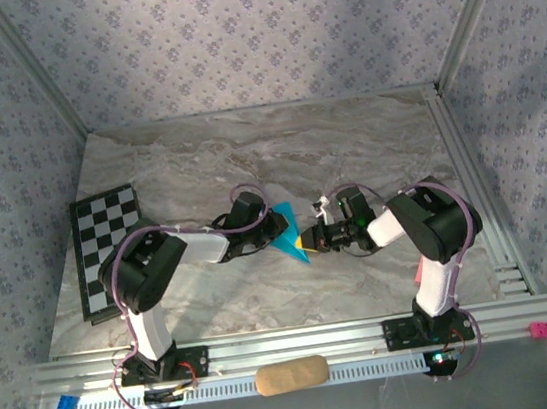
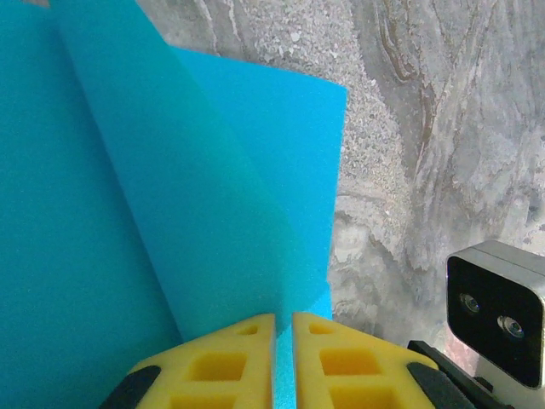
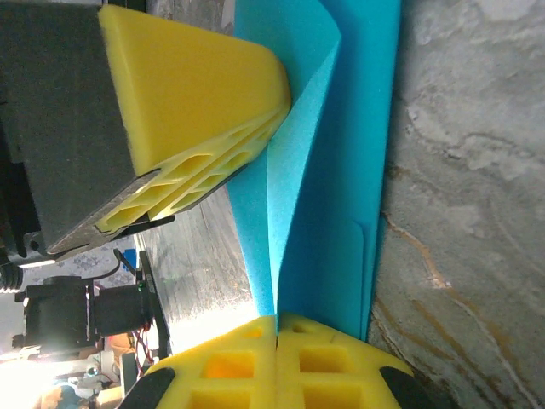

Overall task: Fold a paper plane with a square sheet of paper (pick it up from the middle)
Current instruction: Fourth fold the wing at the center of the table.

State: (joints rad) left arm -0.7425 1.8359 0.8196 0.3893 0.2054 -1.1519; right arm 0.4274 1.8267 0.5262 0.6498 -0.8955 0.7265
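Seen from the top external camera, the two arms meet over the middle of the marble worktop (image 1: pixel 346 144). The left pincer (image 1: pixel 274 227) and the right pincer (image 1: pixel 311 241) are nose to nose, with the square sheet of paper (image 1: pixel 287 233) between them; it is already a creased, pointed shape, not a flat square. The checkered board (image 1: pixel 108 248) lies well apart at the left. In the left wrist view, the left pincer's yellow fingers (image 2: pixel 230 366) are pressed almost together with the paper showing through the slit. The sheet rises ahead of them in overlapping layers, one flap curling up off the marble. In the right wrist view, the right pincer's fingers (image 3: pixel 328 362) are clamped on a fold, and the paper stands in a V above them. The left pincer's nearly closed fingers press on the sheet from the far side. I judge this a mid-fold step: only the right pincer holds the partly raised sheet, and the shape is not yet a narrow dart. The next move probably calls for bringing the raised flap over to the centre line and pressing it flat, without the grip slipping or tearing the thin paper.
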